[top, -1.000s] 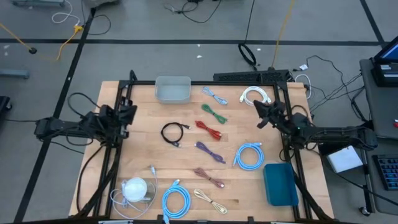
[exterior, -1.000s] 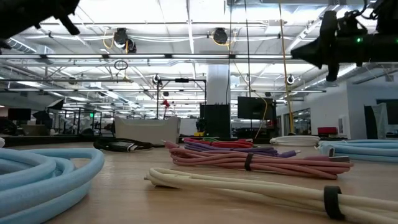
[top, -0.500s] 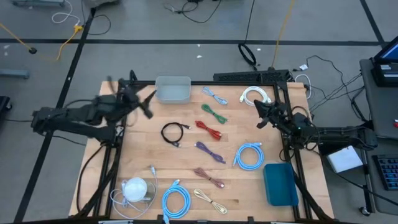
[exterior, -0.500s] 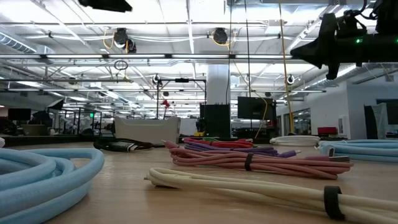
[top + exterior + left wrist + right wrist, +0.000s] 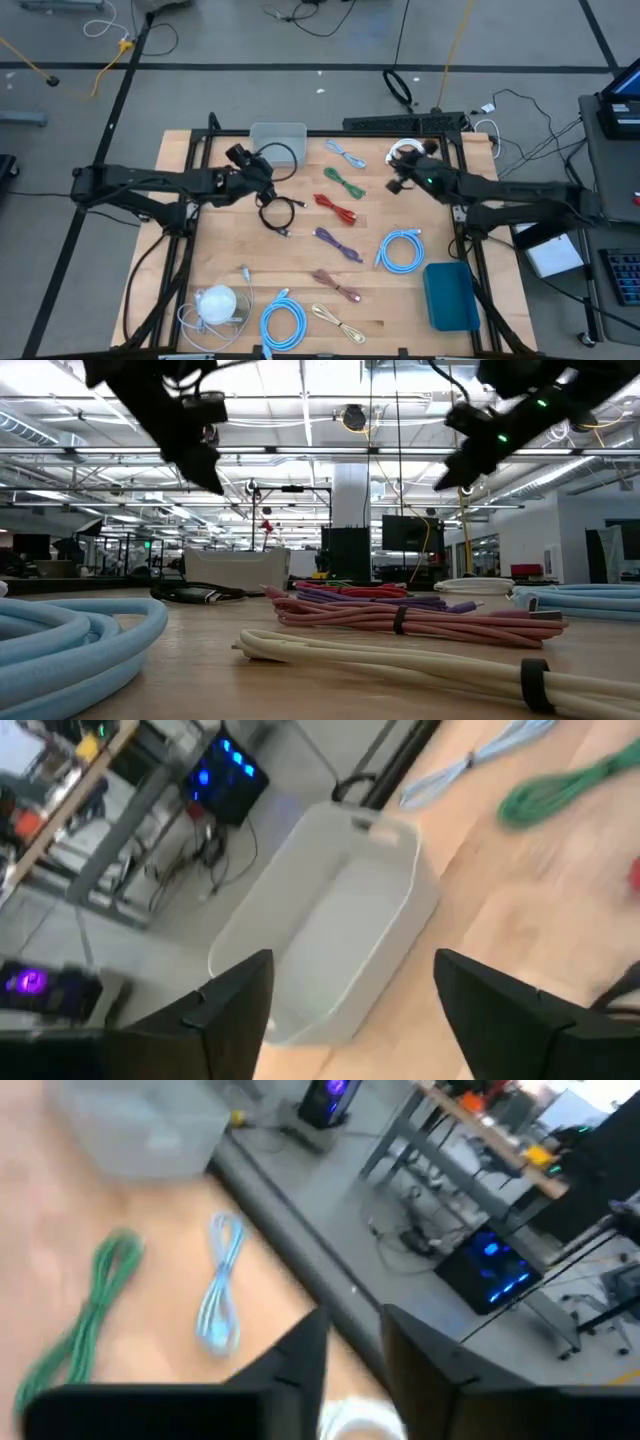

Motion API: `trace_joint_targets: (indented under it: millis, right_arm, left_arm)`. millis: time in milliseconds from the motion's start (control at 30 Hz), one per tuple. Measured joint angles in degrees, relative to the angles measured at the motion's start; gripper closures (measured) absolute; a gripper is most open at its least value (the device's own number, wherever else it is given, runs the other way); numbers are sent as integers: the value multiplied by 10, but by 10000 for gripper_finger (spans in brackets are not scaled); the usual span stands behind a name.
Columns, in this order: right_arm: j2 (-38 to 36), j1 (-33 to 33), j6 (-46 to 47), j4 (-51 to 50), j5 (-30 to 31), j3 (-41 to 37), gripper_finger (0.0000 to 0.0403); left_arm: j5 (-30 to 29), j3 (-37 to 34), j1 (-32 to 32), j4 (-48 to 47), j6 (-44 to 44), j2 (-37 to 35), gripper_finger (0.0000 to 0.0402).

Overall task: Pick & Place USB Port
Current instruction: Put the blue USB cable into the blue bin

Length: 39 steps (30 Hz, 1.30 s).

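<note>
Currently I see the left gripper point(image 5: 262, 166) with fingers spread wide, holding nothing, above the table point(image 5: 220, 255) between the grey bin point(image 5: 290, 135) and the black cable point(image 5: 277, 214). My right gripper point(image 5: 396, 180) is slightly parted, empty, just beside the white cable point(image 5: 405, 149).

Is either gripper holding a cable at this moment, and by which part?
Nothing is held. The left gripper is open and empty; the right gripper has nothing between its fingers.

USB cables point(image 5: 338, 213): coiled bundles | flat mid-table | grey bin point(image 5: 277, 141): apparently empty
</note>
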Motion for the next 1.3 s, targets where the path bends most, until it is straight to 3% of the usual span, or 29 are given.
trace_joint_targets:
  millis: [233,433,567,700,800,867,1000,1100,1233,1300]
  right_arm:
    - [141,-20,-50,108,59,36,186]
    - [200,-29,-68,200,121,25,148]
    - [214,-23,-34,237,79,25,143]
    - [214,-8,-18,253,-11,26,148]
    - [215,2,-30,221,-106,29,155]
    - [215,14,-65,156,-117,47,161]
    - [235,54,-134,25,13,95,173]
    - [252,79,-142,-11,85,124,178]
    - [270,78,-71,-22,78,166,181]
    - [284,56,-34,-44,47,188,181]
  left_arm:
    - [-7,-62,23,81,-6,-7,185]
    - [-16,-92,44,151,-25,-42,192]
    - [1,-126,52,237,-40,-62,192]
    - [61,-152,52,282,-2,-72,192]
    - [94,-159,51,288,27,-72,192]
    - [117,-159,51,289,42,-72,192]
    - [150,-159,51,295,52,-72,192]
    - [153,-159,51,295,55,-72,192]
    - [153,-159,51,294,58,-72,192]
    - [153,-159,51,293,58,-72,192]
